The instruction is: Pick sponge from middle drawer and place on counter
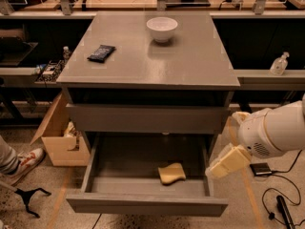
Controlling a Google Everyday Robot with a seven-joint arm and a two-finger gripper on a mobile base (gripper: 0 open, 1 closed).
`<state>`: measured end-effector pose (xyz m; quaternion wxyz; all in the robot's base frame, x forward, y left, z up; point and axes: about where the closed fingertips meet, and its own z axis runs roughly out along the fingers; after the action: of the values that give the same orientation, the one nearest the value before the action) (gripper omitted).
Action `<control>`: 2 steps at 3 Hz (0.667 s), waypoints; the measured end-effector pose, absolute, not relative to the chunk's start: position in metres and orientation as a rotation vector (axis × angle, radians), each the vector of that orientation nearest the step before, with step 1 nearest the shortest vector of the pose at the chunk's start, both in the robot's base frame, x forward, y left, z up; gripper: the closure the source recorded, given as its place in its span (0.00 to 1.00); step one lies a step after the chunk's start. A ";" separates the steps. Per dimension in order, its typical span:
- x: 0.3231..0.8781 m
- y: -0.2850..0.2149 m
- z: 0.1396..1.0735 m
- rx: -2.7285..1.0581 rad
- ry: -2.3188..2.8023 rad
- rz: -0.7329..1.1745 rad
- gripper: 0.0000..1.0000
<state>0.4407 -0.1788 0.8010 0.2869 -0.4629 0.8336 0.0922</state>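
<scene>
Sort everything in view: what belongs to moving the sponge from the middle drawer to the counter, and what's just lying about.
Job: sponge, in the open middle drawer; counter; gripper, just outside the drawer's right wall.
Lying about: white bowl and black packet on the counter; cardboard box; pump bottle.

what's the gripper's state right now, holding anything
Gripper: open, holding nothing; it hangs outside the right wall of the middle drawer, apart from the sponge lying inside.
</scene>
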 end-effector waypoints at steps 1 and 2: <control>0.441 -0.179 0.801 -1.237 2.227 0.246 0.00; 0.449 -0.178 0.775 -1.198 2.232 0.258 0.00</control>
<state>0.4485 -0.1781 0.7751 0.2931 -0.4498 0.8381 0.0970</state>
